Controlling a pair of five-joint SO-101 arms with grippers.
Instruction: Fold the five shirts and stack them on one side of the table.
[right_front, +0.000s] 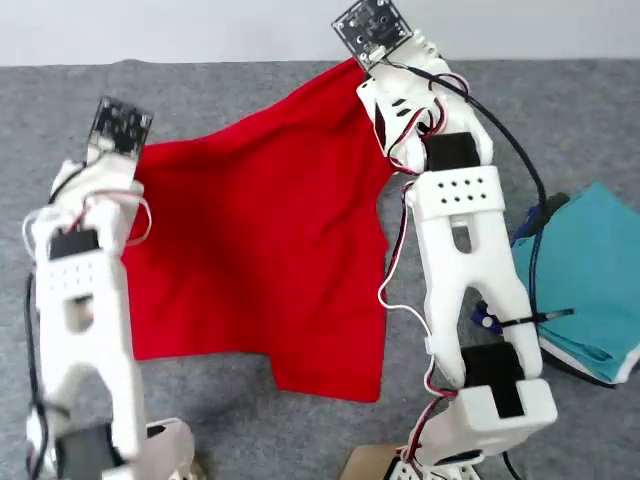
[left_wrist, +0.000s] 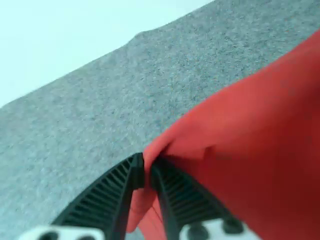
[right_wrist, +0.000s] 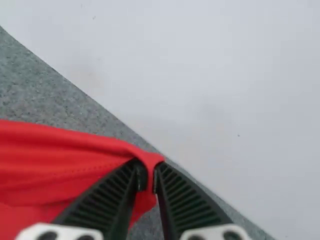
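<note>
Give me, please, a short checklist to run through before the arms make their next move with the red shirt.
1. Left gripper shut on the red shirt edge: ok.
2. Right gripper shut on the shirt's far corner: ok.
3. Both layers caught in each grip: cannot tell.
4. Shirt's near edge straight: not ok, it steps down on the right arm's side.
5. Teal shirts apart from the red shirt: ok.

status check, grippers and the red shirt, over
Left gripper shut on red shirt corner. Right gripper shut on another corner. Shirt doubled over lengthwise, not yet fully folded. Teal cloth lies apart from it, nothing in the way.
</note>
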